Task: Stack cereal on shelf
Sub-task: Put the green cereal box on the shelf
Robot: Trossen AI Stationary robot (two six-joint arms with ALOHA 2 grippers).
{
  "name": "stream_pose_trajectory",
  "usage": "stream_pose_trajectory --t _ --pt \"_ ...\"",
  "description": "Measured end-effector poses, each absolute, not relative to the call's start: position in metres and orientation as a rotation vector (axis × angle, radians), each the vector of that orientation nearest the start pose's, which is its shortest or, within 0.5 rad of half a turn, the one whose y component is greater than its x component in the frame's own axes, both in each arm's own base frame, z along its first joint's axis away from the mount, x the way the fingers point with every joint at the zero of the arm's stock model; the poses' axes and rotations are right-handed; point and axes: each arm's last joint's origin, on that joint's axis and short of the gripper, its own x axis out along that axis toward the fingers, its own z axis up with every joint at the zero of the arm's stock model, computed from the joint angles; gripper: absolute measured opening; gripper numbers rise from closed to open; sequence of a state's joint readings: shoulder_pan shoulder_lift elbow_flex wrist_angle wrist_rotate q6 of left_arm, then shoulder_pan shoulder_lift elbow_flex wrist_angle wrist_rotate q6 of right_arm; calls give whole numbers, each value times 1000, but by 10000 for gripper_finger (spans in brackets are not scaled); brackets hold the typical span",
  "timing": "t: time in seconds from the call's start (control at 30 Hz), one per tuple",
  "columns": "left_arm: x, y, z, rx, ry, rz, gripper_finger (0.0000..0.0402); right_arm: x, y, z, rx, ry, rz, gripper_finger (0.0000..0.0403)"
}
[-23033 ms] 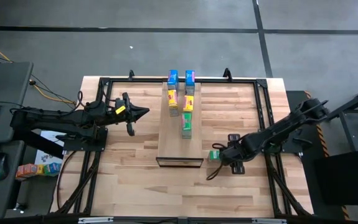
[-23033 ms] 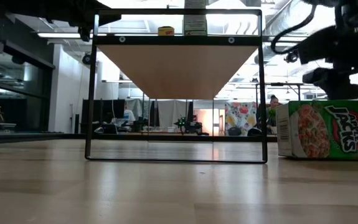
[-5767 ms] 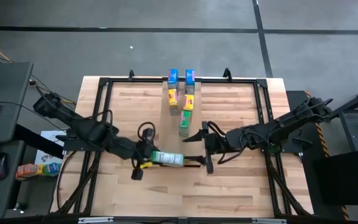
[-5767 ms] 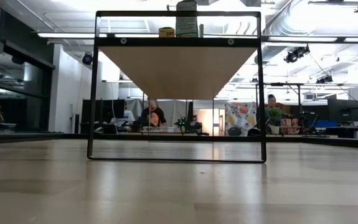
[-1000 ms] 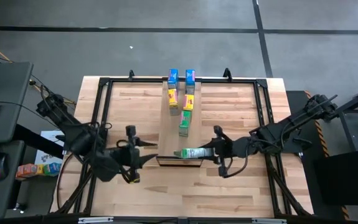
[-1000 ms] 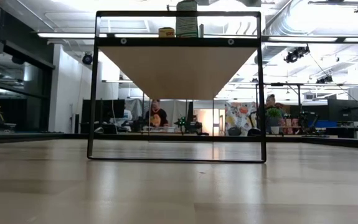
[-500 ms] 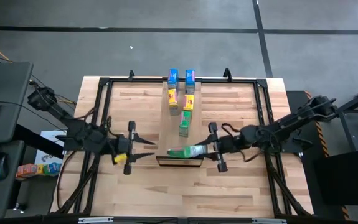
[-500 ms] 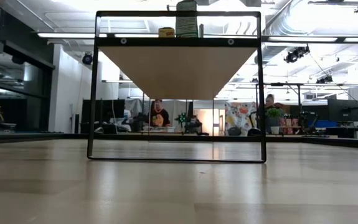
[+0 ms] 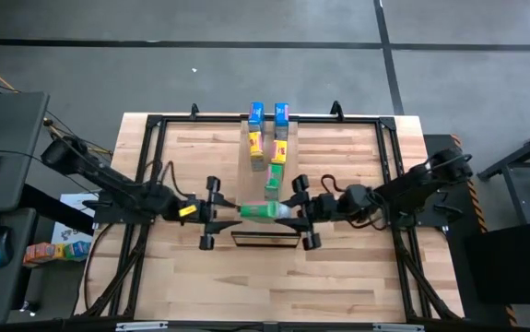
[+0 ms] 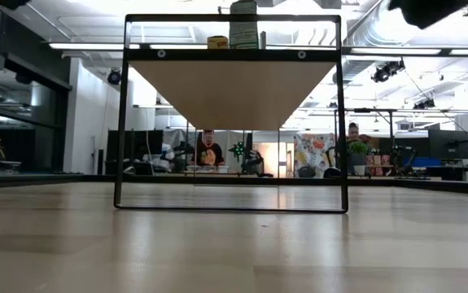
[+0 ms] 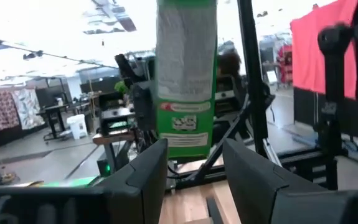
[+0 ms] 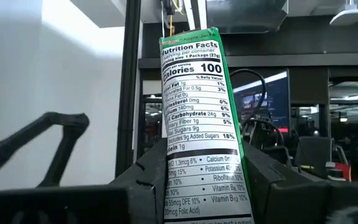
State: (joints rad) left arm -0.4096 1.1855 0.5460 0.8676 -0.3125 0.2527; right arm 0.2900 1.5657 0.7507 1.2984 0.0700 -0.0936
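From above, the green cereal box (image 9: pixel 263 211) lies crosswise over the near end of the shelf (image 9: pixel 260 189), just behind its dark front edge, with the right hand (image 9: pixel 299 214) clamped on one end and the left hand (image 9: pixel 211 214) at the other end, its fingers spread to either side of the box. The other five boxes stand farther back: two blue boxes (image 9: pixel 268 114) at the far end, two yellow boxes (image 9: pixel 266 146) next, and a second green box (image 9: pixel 274 183) just behind the held one. The likely trouble is a tug between the two arms, which could twist the box free and drop it to the bench (image 9: pixel 357 277), or swing it into the standing green box. From bench height only the shelf frame (image 10: pixel 339 114) and a couple of box tops (image 10: pixel 244 24) above the board show; the held box cannot be made out, so its clearance over the board is uncertain, and a low pass might scrape the edge. In the left wrist view the green box (image 11: pixel 185 78) stands between the spread fingers (image 11: pixel 142 171), which look clear of its sides, so closing off-centre could tilt it. In the right wrist view the fingers (image 12: pixel 263 177) grip the box (image 12: pixel 205 124) low on its narrow panel, leaving most of it overhanging, so a jolt could lever it loose.
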Motion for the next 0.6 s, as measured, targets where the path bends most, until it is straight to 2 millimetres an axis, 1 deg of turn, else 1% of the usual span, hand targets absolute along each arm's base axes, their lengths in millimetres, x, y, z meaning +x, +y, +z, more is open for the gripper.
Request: stream_pose_trajectory --t 0.1,0.2,0.43,0.6 --pt "240 -93 271 218 -217 -89 153 317 92 280 -37 -493 183 109" --pt "247 -96 272 240 -211 -94 171 326 94 281 -54 -463 182 109" --pt "249 -96 274 225 -224 -80 223 328 95 284 -60 -452 178 110" --pt "248 -96 277 211 -252 -73 245 328 95 283 -84 -445 174 110"
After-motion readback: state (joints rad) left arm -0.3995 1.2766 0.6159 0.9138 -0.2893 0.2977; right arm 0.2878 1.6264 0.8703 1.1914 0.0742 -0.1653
